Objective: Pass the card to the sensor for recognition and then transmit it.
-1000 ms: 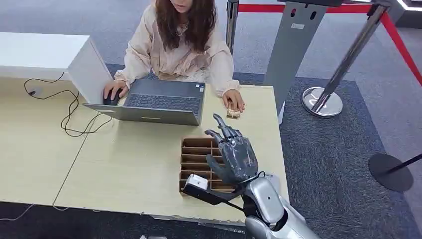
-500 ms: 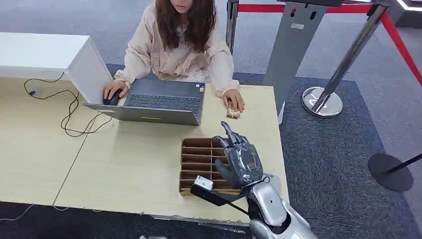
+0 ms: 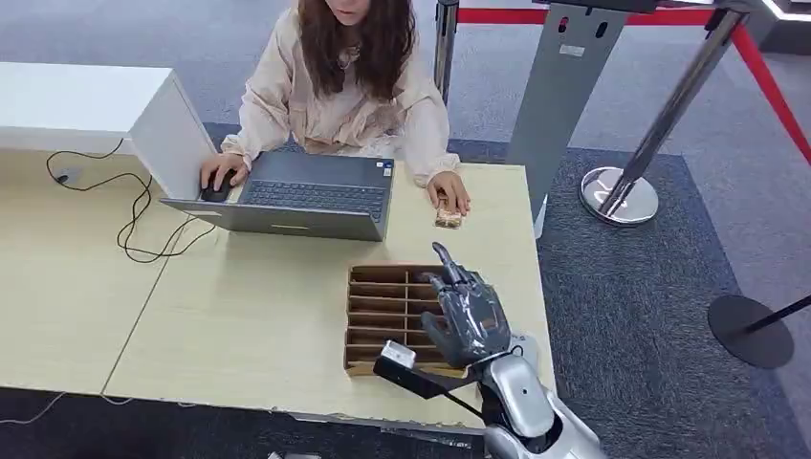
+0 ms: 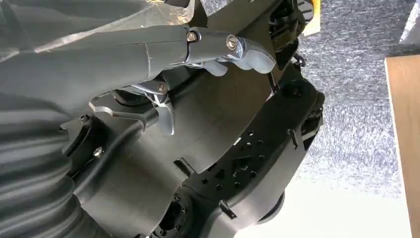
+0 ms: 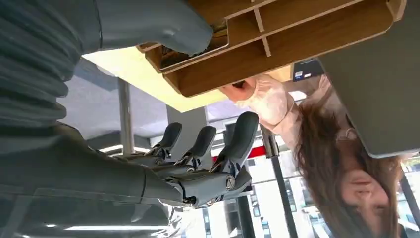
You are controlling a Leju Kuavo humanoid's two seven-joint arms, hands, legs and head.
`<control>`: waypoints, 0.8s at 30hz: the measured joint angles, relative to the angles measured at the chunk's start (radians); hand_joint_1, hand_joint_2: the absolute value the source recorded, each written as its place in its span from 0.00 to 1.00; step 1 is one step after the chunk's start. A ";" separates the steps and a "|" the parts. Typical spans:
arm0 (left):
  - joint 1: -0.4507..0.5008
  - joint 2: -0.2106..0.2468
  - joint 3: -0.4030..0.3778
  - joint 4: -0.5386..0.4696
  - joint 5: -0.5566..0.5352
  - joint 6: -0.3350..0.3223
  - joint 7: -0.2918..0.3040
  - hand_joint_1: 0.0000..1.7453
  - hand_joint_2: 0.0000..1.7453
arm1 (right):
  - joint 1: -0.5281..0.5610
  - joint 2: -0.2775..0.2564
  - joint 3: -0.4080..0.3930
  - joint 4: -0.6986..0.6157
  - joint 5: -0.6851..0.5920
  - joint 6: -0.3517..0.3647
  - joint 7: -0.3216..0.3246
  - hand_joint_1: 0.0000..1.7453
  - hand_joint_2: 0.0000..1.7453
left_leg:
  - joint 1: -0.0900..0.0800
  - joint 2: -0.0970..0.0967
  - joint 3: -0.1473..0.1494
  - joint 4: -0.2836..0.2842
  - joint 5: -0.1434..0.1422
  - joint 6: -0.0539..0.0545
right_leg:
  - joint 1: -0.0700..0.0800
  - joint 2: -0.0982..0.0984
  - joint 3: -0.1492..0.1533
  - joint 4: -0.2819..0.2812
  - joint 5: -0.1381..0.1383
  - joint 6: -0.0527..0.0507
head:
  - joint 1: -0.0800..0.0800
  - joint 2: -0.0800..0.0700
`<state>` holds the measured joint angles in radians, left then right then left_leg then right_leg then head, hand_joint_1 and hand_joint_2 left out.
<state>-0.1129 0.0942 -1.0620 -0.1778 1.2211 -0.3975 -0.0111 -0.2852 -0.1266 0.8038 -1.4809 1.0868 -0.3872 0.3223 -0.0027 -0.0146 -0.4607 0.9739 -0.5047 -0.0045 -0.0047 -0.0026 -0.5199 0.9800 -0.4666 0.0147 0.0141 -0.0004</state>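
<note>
Light wooden table (image 3: 258, 316) set on grey carpet (image 3: 660, 306). White box (image 3: 86, 100) placed at table's far left corner, black cable (image 3: 134, 215) looped just beside it. Grey pillar (image 3: 559, 91) seen past table's far right corner, chrome stanchion base (image 3: 620, 196) near it, red barrier tape (image 3: 612, 15) strung behind. Black round base (image 3: 751, 330) spotted well right of table.

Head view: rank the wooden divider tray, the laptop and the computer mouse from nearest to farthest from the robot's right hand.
1. Wooden divider tray, directly under the right hand.
2. Laptop, beyond the tray, toward the person.
3. Computer mouse, left of the laptop under the person's hand.
</note>
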 joint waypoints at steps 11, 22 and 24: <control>0.000 0.000 0.000 0.000 -0.003 -0.002 -0.002 0.00 1.00 | -0.014 0.013 -0.019 0.038 0.013 0.003 -0.002 0.41 1.00 | 0.000 0.000 0.000 0.000 0.000 0.000 | 0.000 0.000 0.000 0.000 0.000 0.000 | 0.000 0.000; 0.000 0.000 0.000 0.000 -0.010 -0.006 -0.004 0.00 1.00 | -0.051 0.039 -0.021 0.087 0.003 0.002 -0.012 0.47 1.00 | 0.000 0.000 0.000 0.000 0.000 0.000 | 0.000 0.000 0.000 0.000 0.000 0.000 | 0.000 0.000; 0.000 0.000 0.000 0.000 -0.010 -0.007 -0.005 0.00 1.00 | -0.053 0.042 -0.021 0.094 -0.001 0.002 -0.012 0.49 1.00 | 0.000 0.000 0.000 0.000 0.000 0.000 | 0.000 0.000 0.000 0.000 0.000 0.000 | 0.000 0.000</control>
<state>-0.1126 0.0946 -1.0620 -0.1778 1.2116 -0.4044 -0.0164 -0.3385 -0.0847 0.7824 -1.3866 1.0860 -0.3849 0.3101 -0.0027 -0.0146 -0.4608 0.9739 -0.5046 -0.0045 -0.0048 -0.0026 -0.5198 0.9801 -0.4665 0.0146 0.0141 -0.0004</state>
